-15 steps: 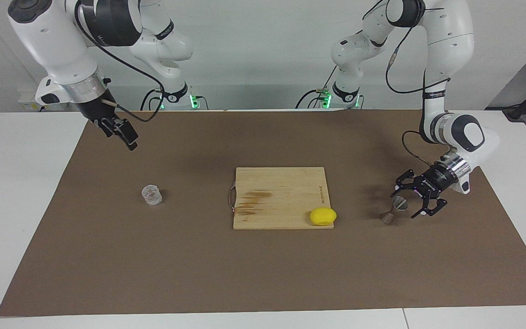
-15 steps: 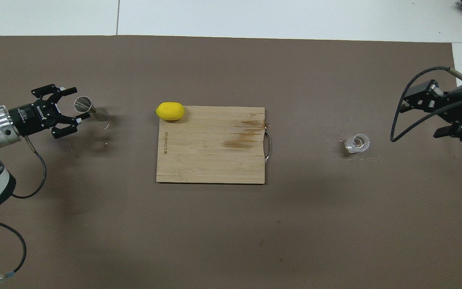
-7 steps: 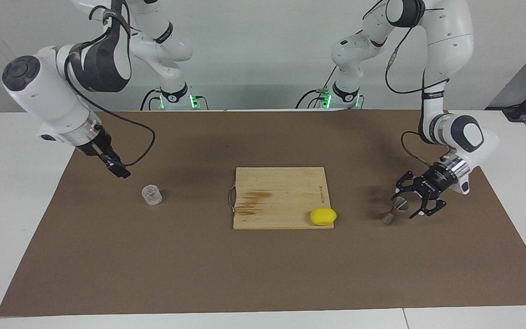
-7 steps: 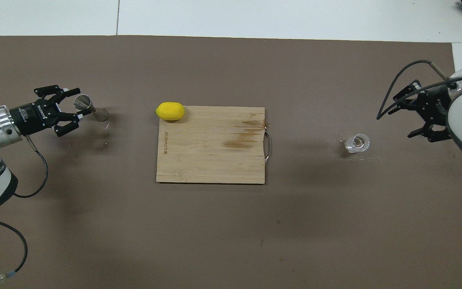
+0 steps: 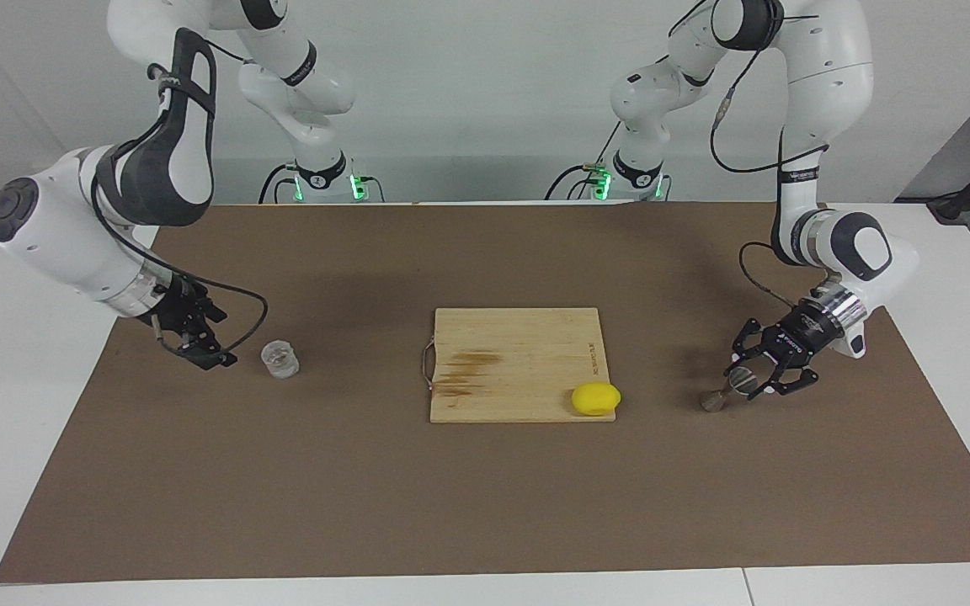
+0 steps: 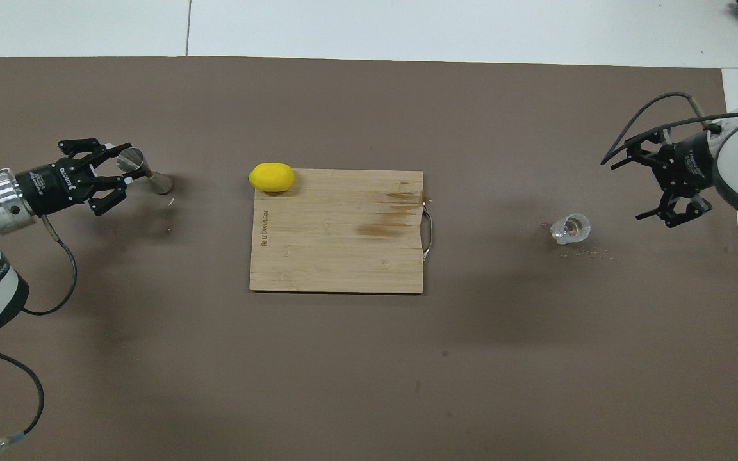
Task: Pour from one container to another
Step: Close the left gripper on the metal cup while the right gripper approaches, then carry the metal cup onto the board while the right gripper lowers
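Toward the right arm's edge of the desk, the right gripper has dropped from high over that edge to short of the cup, still well above the mat, jaws spread wide and not yet touching it; the forearm slopes down steeply, wrist bent toward the cup. I judge the grasp for pouring comes next. Toward the left arm's edge, a little farther out, the left gripper has crept in around the upper cone of the jigger, which stands on the mat; I cannot tell whether it grips. Mid-desk, a lemon sits on the board's outer corner.
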Action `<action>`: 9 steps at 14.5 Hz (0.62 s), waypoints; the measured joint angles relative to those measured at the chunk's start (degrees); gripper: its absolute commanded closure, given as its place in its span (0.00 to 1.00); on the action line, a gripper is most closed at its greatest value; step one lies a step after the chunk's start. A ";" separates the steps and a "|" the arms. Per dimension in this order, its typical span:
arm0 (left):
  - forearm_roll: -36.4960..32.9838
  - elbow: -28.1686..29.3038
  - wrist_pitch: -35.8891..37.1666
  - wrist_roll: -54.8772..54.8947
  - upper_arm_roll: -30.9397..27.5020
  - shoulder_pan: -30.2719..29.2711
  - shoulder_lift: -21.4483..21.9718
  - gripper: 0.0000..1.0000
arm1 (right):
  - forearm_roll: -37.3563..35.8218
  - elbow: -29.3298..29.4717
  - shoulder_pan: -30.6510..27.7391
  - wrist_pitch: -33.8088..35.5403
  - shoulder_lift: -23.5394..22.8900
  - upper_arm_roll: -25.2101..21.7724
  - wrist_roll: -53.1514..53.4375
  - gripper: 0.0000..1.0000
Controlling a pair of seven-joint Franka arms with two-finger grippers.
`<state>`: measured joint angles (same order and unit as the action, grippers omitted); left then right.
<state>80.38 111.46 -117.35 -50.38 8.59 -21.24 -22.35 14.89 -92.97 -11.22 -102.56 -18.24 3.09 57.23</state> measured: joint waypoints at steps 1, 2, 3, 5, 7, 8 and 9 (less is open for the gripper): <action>0.02 0.00 0.06 0.00 0.04 0.00 0.00 1.00 | 1.27 -0.15 -0.52 -0.59 -0.63 -0.01 1.15 0.00; 0.02 -0.06 0.20 0.00 0.21 -0.01 0.00 1.00 | 2.50 -0.64 -1.14 -1.74 -1.12 0.00 2.31 0.00; 0.02 -0.34 0.34 0.01 0.70 -0.02 0.02 1.00 | 3.72 -1.38 -1.75 -2.84 -1.47 -0.02 3.10 0.00; 0.02 -1.87 0.47 0.00 3.11 -0.01 0.19 1.00 | 7.02 -3.40 -2.85 -4.67 -2.11 -0.04 3.49 0.00; 0.02 -2.97 0.49 -0.02 6.26 0.15 1.04 1.00 | 9.91 -5.21 -3.86 -5.70 -2.99 -0.05 3.54 0.00; 0.02 -3.20 0.53 -0.02 7.68 0.45 1.62 1.00 | 11.25 -6.06 -4.33 -6.23 -3.49 -0.05 3.54 0.00; 0.02 -3.26 0.54 -0.02 8.78 1.26 2.38 1.00 | 12.33 -6.92 -4.85 -6.69 -3.97 -0.05 3.54 0.00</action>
<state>80.40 108.20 -116.81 -50.40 17.37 -19.98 -19.97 27.22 -99.89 -16.06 -109.26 -22.21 3.04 60.77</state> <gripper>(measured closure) 0.498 0.000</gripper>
